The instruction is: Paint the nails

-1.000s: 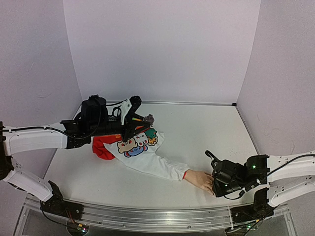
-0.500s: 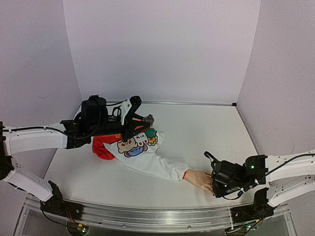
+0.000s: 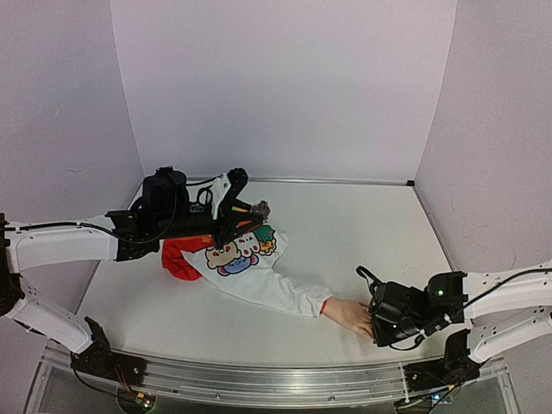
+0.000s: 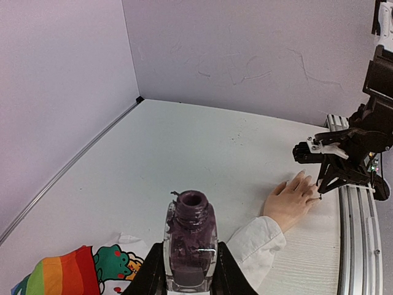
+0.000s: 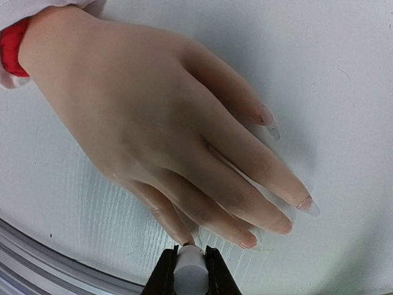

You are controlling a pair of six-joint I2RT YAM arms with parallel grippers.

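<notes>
The pale mannequin hand (image 3: 348,314) lies flat near the table's front edge, fingers towards my right arm. Its nails (image 5: 307,204) look bare and pinkish in the right wrist view. My right gripper (image 3: 373,326) is shut on a pale cylindrical brush cap (image 5: 189,270). The cap's front end meets the tip of the nearest finger (image 5: 175,224), where a small dark spot shows; the brush itself is hidden. My left gripper (image 4: 190,273) is held above the table at the back left. It is shut on an uncapped bottle of dark purple polish (image 4: 190,239), which stands upright.
A white sleeve (image 3: 276,293) runs from the hand to a cartoon-print shirt (image 3: 237,252) with red cloth (image 3: 178,263) beside it. A metal rail (image 3: 259,379) lines the near edge. Lilac walls (image 3: 285,86) close in the back and both sides.
My right gripper has edged slightly left, closer onto the hand's fingertips. The left arm and the bottle have not moved.
</notes>
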